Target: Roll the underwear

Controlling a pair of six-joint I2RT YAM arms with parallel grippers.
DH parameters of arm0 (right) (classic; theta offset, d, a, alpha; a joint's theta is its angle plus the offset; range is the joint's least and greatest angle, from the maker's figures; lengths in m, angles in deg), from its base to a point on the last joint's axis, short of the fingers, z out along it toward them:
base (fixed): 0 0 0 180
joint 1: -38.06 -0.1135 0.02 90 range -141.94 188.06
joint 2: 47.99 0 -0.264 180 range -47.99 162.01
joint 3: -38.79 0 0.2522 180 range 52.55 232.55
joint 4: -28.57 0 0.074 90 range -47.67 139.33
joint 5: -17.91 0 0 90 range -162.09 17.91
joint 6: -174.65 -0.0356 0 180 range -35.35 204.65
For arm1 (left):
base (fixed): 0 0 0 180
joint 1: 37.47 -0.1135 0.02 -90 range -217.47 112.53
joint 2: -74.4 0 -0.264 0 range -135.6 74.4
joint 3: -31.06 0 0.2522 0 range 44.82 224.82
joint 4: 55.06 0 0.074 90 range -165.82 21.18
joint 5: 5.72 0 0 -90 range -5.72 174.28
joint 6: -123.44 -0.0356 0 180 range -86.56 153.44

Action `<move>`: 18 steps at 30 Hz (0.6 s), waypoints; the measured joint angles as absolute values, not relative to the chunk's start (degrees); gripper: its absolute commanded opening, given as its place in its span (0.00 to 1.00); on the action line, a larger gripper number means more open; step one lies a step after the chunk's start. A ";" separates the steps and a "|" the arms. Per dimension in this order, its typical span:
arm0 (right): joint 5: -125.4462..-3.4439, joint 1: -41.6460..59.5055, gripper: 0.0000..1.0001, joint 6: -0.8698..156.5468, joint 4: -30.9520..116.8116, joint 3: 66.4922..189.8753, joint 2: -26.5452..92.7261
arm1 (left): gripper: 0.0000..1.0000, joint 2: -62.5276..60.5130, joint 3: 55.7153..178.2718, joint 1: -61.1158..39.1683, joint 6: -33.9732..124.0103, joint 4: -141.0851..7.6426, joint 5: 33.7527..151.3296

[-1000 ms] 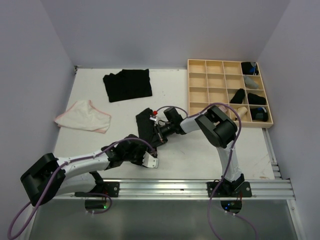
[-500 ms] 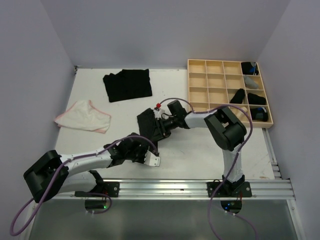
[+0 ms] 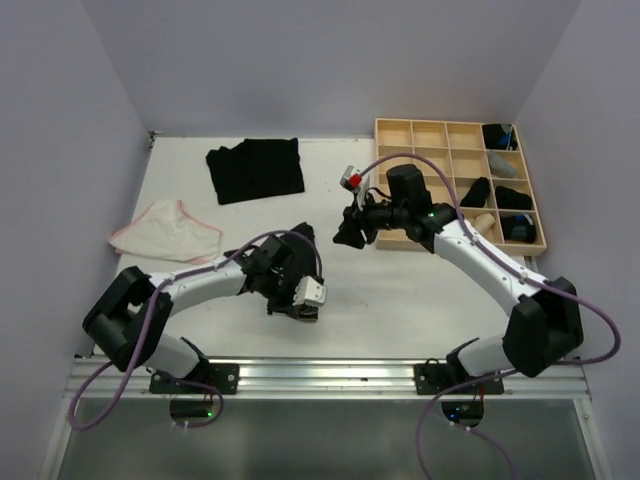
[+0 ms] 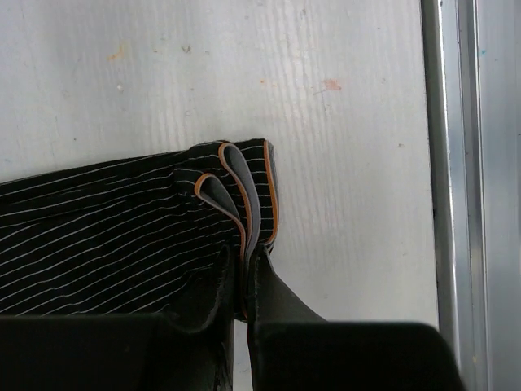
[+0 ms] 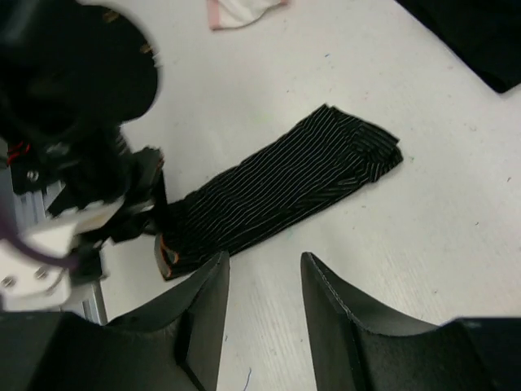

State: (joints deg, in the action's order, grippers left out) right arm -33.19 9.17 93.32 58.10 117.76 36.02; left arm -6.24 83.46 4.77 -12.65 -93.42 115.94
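Both arms are built of white tubular links joined by bulky black joints: the left arm (image 3: 190, 288) at lower left of the overhead frame, the right arm (image 3: 485, 258) at right. A lilac cable (image 3: 265, 236) loops along each. Black base plates (image 3: 195, 380) sit beside small green lights (image 3: 207, 411). A red-and-white tag (image 3: 351, 177) marks the right wrist. The left pincer (image 4: 244, 261) and right pincer (image 5: 264, 261) have matte black fingers.

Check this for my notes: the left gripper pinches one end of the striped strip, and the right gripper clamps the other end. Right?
No. The right gripper clamps nothing: the right wrist view shows its jaws open, clear of the strip, whose other end lies free. The left gripper does pinch one end.
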 measured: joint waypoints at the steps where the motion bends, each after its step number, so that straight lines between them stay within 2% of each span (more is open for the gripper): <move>1: -33.54 9.09 0.44 95.46 59.52 116.82 33.92 | 0.00 -8.49 85.60 3.32 -12.84 -95.46 117.67; 13: -34.26 6.27 0.41 112.55 72.64 103.22 18.64 | 0.00 -35.16 108.61 -8.94 -17.13 -119.37 137.08; 14: -34.81 4.85 0.42 113.25 72.55 102.77 18.36 | 0.00 -37.21 110.17 -9.81 -17.39 -121.38 138.56; 17: -37.41 -0.71 0.56 114.61 70.96 101.06 18.33 | 0.00 -42.42 113.64 -12.20 -18.22 -126.32 142.39; 18: -38.44 -2.74 0.57 114.80 69.97 100.38 18.68 | 0.00 -43.75 114.34 -12.85 -18.26 -127.52 143.30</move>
State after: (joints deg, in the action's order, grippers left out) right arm -38.44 -2.74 114.80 69.97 100.38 18.68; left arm -43.75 114.34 -12.85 -18.26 -127.52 143.30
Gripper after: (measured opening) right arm 0.522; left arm 0.059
